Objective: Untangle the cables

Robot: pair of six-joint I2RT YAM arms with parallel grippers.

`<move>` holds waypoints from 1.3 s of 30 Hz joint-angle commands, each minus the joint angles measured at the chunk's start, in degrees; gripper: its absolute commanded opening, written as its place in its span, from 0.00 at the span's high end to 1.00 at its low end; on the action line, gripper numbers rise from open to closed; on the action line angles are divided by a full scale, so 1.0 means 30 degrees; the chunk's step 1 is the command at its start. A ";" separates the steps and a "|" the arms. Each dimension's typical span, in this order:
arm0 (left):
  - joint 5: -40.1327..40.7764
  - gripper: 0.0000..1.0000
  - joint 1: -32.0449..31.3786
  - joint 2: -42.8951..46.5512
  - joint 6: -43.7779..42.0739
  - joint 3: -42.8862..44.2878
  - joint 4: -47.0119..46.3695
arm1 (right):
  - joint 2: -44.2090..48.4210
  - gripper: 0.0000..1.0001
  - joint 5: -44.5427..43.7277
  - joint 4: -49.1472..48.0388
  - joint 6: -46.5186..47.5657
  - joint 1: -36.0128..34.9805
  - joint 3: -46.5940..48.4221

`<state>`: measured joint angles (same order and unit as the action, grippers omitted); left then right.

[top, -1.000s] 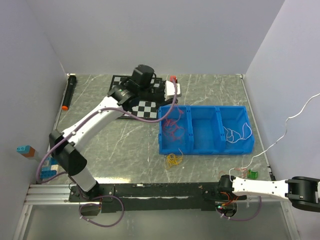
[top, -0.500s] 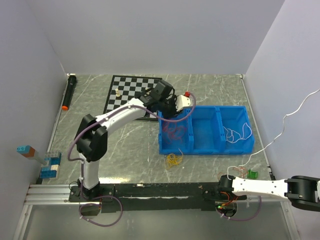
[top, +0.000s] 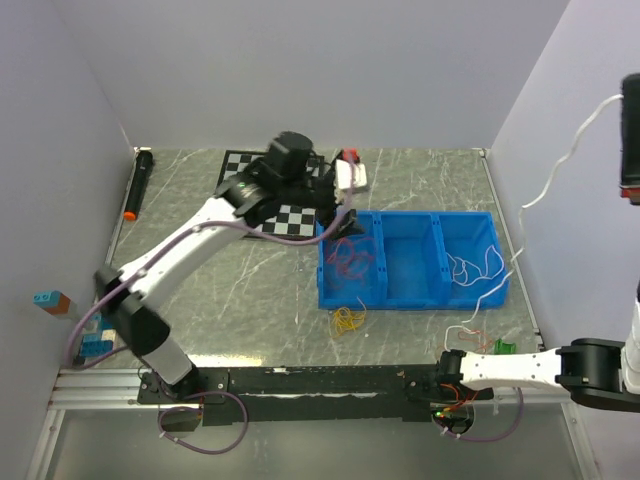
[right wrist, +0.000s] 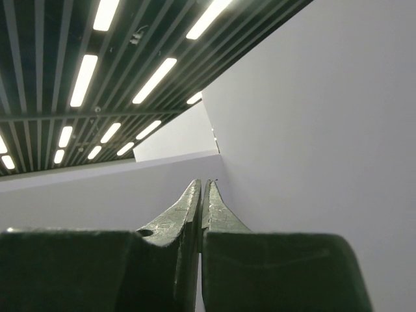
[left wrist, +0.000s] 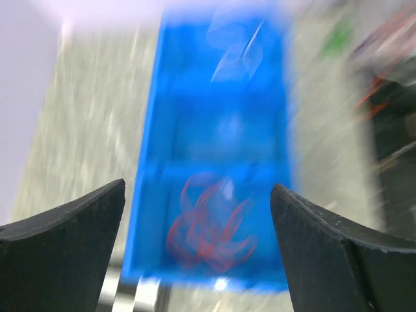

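Red cables (top: 350,262) lie tangled in the left compartment of a blue bin (top: 400,300). My left gripper (top: 345,222) hangs open above that compartment with nothing between its fingers. The blurred left wrist view shows the red cables (left wrist: 208,227) in the bin (left wrist: 148,195) below the open left gripper (left wrist: 197,188). White cables (top: 470,268) lie in the right compartment. Yellow and orange cables (top: 348,320) lie on the table in front of the bin. A white cable (top: 545,190) rises from the table to my right gripper (top: 629,100), raised high at the right edge. The right gripper (right wrist: 203,182) is shut and points at the ceiling; no cable shows there.
A checkerboard (top: 290,215) lies left of the bin. A black marker with an orange tip (top: 135,185) lies along the left wall. Toy blocks (top: 95,335) sit at the near left and a small green piece (top: 505,347) at the near right. Walls enclose three sides.
My left gripper opened from shut; the arm dipped over the bin's left compartment, then drew back up. The right arm moved sideways, shifting the white cable.
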<state>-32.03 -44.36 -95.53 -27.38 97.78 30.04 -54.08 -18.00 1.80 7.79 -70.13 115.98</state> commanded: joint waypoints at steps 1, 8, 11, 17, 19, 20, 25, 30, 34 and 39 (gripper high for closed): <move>-0.6484 0.03 -0.0826 0.1871 0.5277 0.0719 -0.2567 | -0.1773 1.00 -0.0065 -0.0132 0.0362 0.0056 0.1180; -0.7286 0.04 -0.3199 0.1578 0.3944 -0.1297 -0.1606 | -0.5404 1.00 0.0314 0.0423 0.0362 0.0056 0.5481; -0.6668 0.03 -0.3407 0.1520 0.3792 -0.2443 -0.2015 | -0.6286 1.00 0.0958 0.0367 0.0070 0.0056 0.6659; -0.5905 0.03 -0.3436 0.2281 0.4144 -0.3880 -0.2572 | -0.6466 1.00 0.2481 -0.1151 -0.1276 0.0056 0.6635; -0.6167 0.03 -0.3436 0.2428 0.4959 -0.4144 -0.3184 | -0.5736 1.00 0.3125 -0.2382 -0.1833 0.0056 0.5087; -0.6488 0.03 -0.3465 0.2399 0.5951 -0.4232 -0.3855 | -0.5499 1.00 0.3303 -0.2910 -0.2068 0.0056 0.4383; -0.7807 0.03 -0.5014 0.1815 1.1784 -0.4204 -0.7782 | -0.5175 1.00 0.2983 -0.2858 -0.2334 0.0056 0.3703; -0.8599 0.03 -0.6745 0.0117 1.7607 -0.3590 -1.2374 | -0.4561 1.00 0.2485 -0.3325 -0.2217 0.0056 0.2738; -0.8980 0.03 -0.7273 -0.1669 1.9700 -0.0345 -1.4437 | -0.4209 1.00 0.2279 -0.3033 -0.2274 0.0056 0.2384; -0.8104 0.03 -0.7714 -0.3194 1.8826 0.1623 -1.4412 | -0.3974 1.00 0.2484 -0.2829 -0.2509 0.0056 0.2471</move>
<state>-56.77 -66.76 -103.57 26.50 97.54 -7.79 -66.81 -11.07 -5.13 1.26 -70.13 122.58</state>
